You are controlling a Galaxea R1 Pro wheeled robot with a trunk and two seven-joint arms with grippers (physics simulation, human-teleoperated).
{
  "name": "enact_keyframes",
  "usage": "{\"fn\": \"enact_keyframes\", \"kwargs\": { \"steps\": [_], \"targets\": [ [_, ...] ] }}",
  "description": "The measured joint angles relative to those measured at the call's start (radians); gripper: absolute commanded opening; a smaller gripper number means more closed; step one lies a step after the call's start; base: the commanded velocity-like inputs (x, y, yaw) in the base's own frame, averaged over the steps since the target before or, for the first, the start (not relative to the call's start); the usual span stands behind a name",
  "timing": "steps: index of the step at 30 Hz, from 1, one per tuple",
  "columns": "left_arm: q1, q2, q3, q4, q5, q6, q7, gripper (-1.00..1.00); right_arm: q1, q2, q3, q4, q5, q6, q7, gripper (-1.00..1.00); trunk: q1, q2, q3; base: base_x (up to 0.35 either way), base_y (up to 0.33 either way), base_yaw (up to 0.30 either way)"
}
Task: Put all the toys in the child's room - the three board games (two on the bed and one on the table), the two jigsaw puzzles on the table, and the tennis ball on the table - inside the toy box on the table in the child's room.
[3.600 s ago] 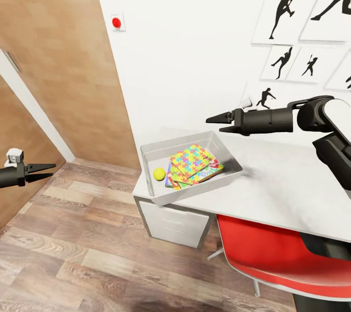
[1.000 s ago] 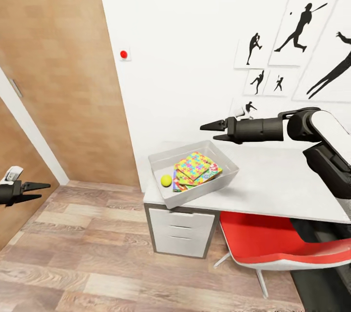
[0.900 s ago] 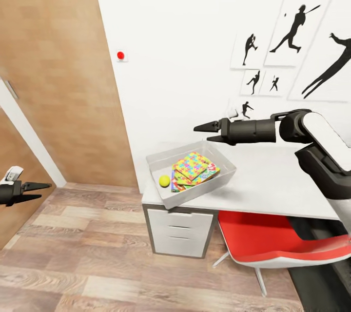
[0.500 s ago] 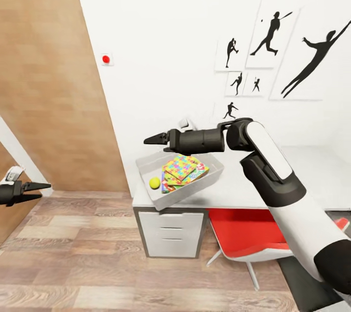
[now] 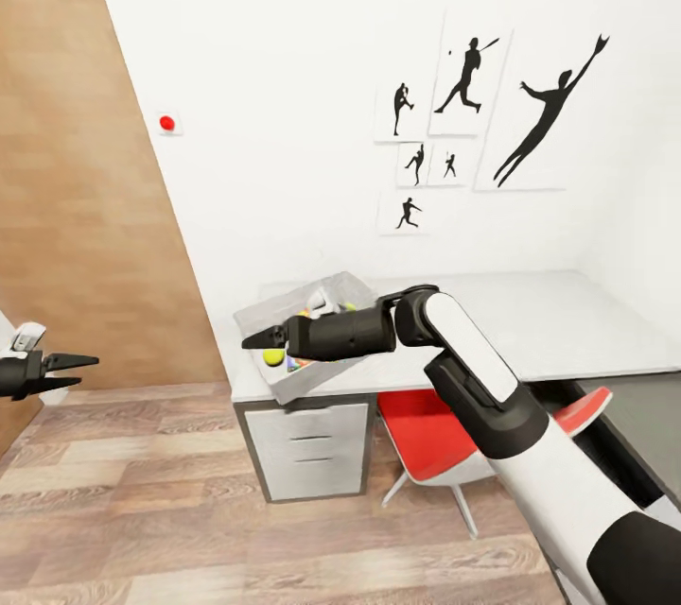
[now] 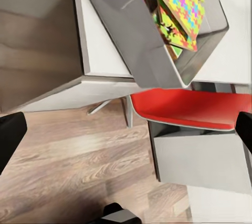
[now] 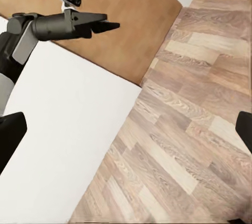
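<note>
Swung across in front of the toy box [image 5: 312,302] at the table's [image 5: 530,321] left corner, right gripper [image 5: 255,338] fingers slightly parted, empty — like the left gripper [image 5: 80,369] — puzzles [image 6: 184,3], ball [image 5: 274,356] already inside.

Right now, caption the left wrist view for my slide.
Toy box holding puzzles at the table edge, red chair beneath.

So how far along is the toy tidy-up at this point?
Done: the toy box on the table holds a jigsaw puzzle stacked over printed game boxes, and the tennis ball lies inside. In hand: nothing; the left gripper and right gripper are open and empty. Left: unclear, since the stack cannot be counted from these views.
</note>
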Motion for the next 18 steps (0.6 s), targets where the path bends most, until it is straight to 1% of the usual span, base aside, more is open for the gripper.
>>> {"fn": "enact_keyframes", "kwargs": {
  "steps": [1,2,3,4,5,6,7,8,9,10,11,12,13,17,18],
  "targets": [
    [0.0,0.0,0.0,0.0,0.0,0.0,0.0,1.0,0.032,-0.004,0.006,0.0,0.005,0.005,-0.004,1.0,0.0,0.0,0.001,-0.222,0.077,-0.216],
    [0.0,0.0,0.0,0.0,0.0,0.0,0.0,1.0,0.051,-0.007,0.008,0.0,0.009,0.008,-0.007,1.0,0.0,0.0,0.002,-0.246,0.09,-0.216],
    [0.0,0.0,0.0,0.0,0.0,0.0,0.0,1.0,0.086,-0.015,0.011,0.0,0.024,0.02,-0.014,1.0,0.0,0.0,0.004,-0.249,0.095,-0.216],
    [0.0,0.0,0.0,0.0,0.0,0.0,0.0,1.0,0.105,-0.02,0.012,0.0,0.034,0.025,-0.017,1.0,0.0,0.0,0.005,-0.213,0.089,-0.216],
    [0.0,0.0,0.0,0.0,0.0,0.0,0.0,1.0,0.138,-0.034,0.014,0.0,0.06,0.032,-0.021,1.0,0.0,0.0,0.006,-0.178,0.076,-0.216],
    [0.0,0.0,0.0,0.0,0.0,0.0,0.0,1.0,0.155,-0.043,0.014,0.0,0.074,0.032,-0.023,1.0,0.0,0.0,0.007,-0.114,0.049,-0.212],
    [0.0,0.0,0.0,0.001,0.0,0.0,0.0,1.0,0.182,-0.06,0.015,0.001,0.102,0.032,-0.024,1.0,0.0,0.0,0.008,-0.101,0.039,-0.205],
    [0.001,0.0,0.0,0.001,0.0,0.0,0.0,1.0,0.195,-0.068,0.015,0.001,0.114,0.032,-0.024,1.0,0.0,0.0,0.01,-0.13,0.025,-0.176],
    [0.001,0.0,0.0,0.001,0.0,0.0,0.0,1.0,0.216,-0.081,0.015,0.001,0.139,0.032,-0.024,1.0,0.0,0.0,0.011,-0.161,0.02,-0.153],
    [0.001,0.0,0.0,0.001,0.0,0.0,0.0,1.0,0.227,-0.087,0.016,0.002,0.15,0.032,-0.024,1.0,0.0,0.0,0.012,-0.219,0.013,-0.101],
    [0.001,0.0,0.0,0.002,0.0,0.0,0.0,1.0,0.245,-0.095,0.016,0.002,0.17,0.032,-0.024,1.0,0.0,0.0,0.012,-0.24,0.01,-0.081],
    [0.001,-0.001,0.0,0.002,0.0,0.0,0.0,1.0,0.254,-0.098,0.016,0.003,0.179,0.032,-0.024,1.0,0.0,0.0,0.013,-0.219,0.007,-0.052],
    [0.001,-0.002,-0.001,0.004,0.0,0.0,0.0,1.0,0.272,-0.102,0.016,0.003,0.198,0.032,-0.024,1.0,0.0,0.0,0.013,-0.181,0.005,-0.042],
    [0.001,-0.004,-0.001,0.009,0.0,-0.001,0.0,1.0,0.296,-0.108,0.015,0.006,0.233,0.032,-0.024,1.0,0.0,0.0,0.014,-0.103,0.003,-0.024],
    [0.001,-0.005,-0.001,0.011,-0.001,-0.001,0.001,1.0,0.302,-0.109,0.015,0.007,0.252,0.032,-0.025,1.0,0.0,0.0,0.014,-0.047,0.001,-0.011]
  ]
}}
